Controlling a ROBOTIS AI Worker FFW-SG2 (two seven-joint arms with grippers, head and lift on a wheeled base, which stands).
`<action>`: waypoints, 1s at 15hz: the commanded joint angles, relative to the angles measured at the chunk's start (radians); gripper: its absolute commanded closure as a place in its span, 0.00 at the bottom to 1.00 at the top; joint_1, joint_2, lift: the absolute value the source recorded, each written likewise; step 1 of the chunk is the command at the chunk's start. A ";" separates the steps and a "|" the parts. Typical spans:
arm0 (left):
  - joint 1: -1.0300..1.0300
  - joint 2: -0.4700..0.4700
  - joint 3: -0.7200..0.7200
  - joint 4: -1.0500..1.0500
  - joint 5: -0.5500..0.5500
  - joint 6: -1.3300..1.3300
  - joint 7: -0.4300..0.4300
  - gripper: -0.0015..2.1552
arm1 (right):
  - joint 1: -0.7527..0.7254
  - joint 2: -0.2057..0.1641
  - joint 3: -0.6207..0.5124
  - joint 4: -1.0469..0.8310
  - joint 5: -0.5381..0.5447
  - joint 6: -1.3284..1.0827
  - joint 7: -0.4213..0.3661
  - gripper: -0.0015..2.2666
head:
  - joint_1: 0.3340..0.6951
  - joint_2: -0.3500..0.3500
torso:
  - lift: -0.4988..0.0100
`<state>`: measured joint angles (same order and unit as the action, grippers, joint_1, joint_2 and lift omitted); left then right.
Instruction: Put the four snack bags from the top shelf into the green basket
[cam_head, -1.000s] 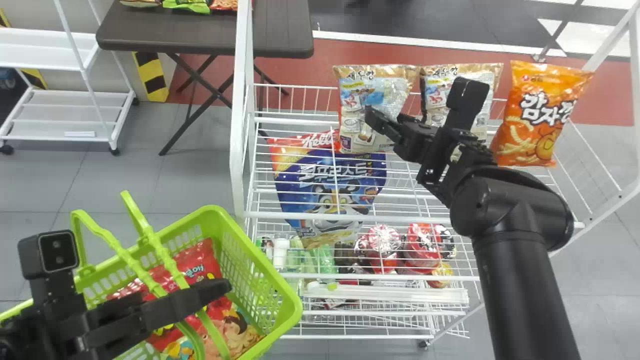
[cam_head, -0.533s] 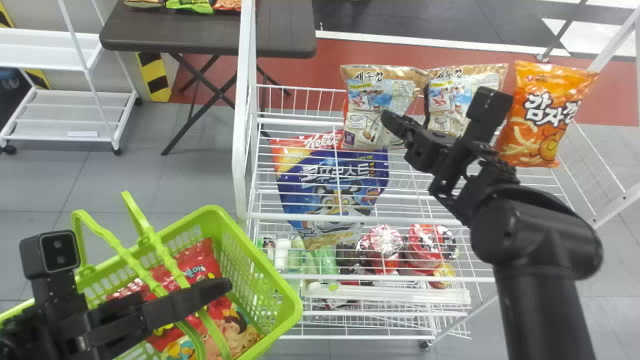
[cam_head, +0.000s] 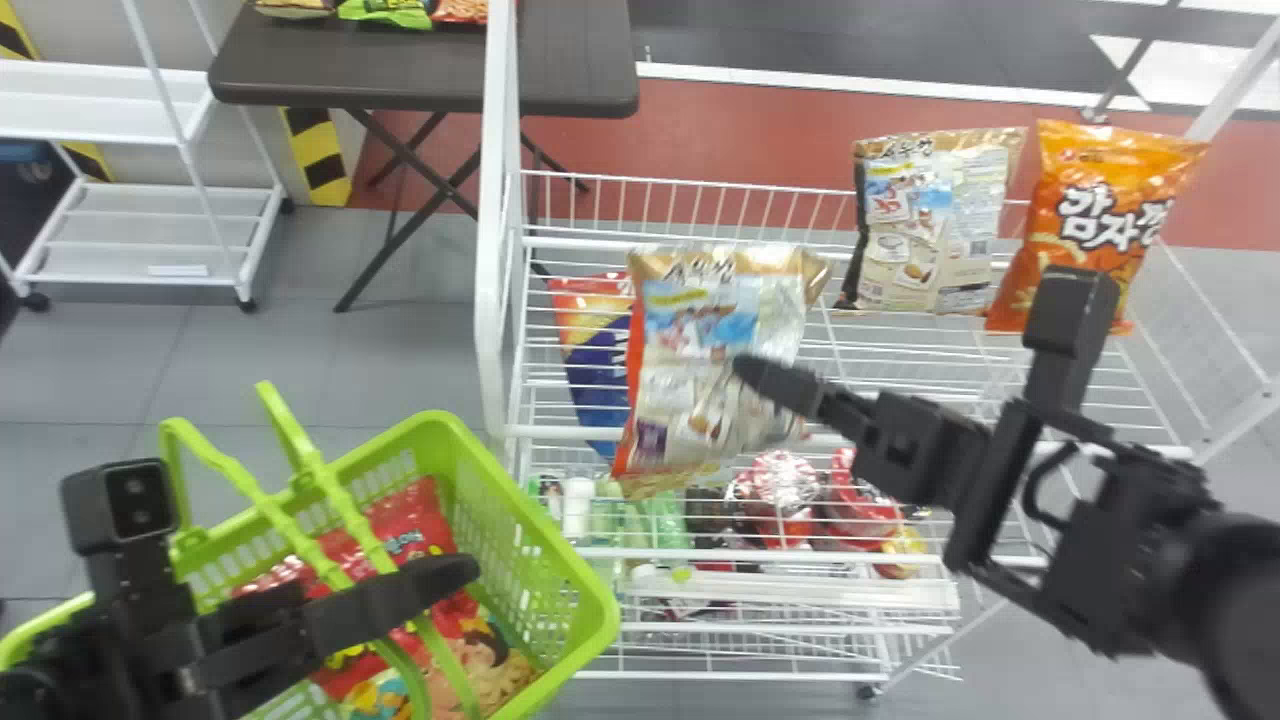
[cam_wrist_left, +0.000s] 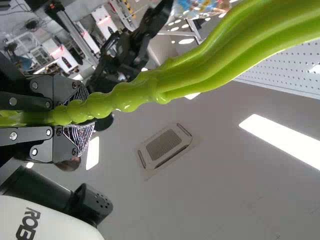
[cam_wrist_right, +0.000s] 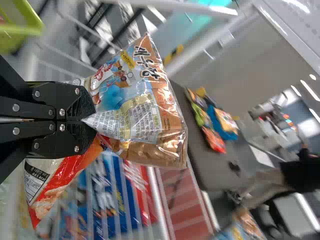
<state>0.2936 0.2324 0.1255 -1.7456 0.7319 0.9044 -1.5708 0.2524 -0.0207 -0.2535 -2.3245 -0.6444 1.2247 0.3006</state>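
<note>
Past the handles (cam_head: 345, 512) (pinched by the left jaws), the bag (cam_head: 700, 330) pinched by the right jaws should be lowered into the basket (cam_head: 535, 525).

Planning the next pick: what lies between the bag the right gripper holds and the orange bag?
In the head view, a tan snack bag stands on the top shelf between the held bag and orange bag.

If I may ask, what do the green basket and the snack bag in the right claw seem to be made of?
The green basket looks like moulded plastic, lightly glossy, its openwork walls evenly coloured. The snack bag seems shiny printed film, crinkled with bright highlights, perhaps foil-lined.
</note>
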 joint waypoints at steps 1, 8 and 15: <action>-0.001 -0.001 -0.007 -0.003 -0.002 0.000 -0.010 1.00 | 0.033 0.007 0.013 -0.061 -0.141 0.121 0.002 0.99 | 1.00 0.42 | 0.98; 0.007 -0.001 -0.015 -0.017 0.003 0.018 -0.010 1.00 | -0.021 0.016 0.286 0.080 -0.092 0.057 -0.009 0.99 | 1.00 0.74 | 0.98; 0.007 -0.002 -0.023 -0.028 0.017 0.025 -0.010 1.00 | -0.081 0.016 0.450 0.277 -0.078 0.066 -0.018 0.99 | 1.00 0.96 | 0.98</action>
<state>0.3007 0.2316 0.1083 -1.7730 0.7473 0.9290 -1.5708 0.1823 -0.0046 0.1720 -2.0695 -0.7205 1.2722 0.2806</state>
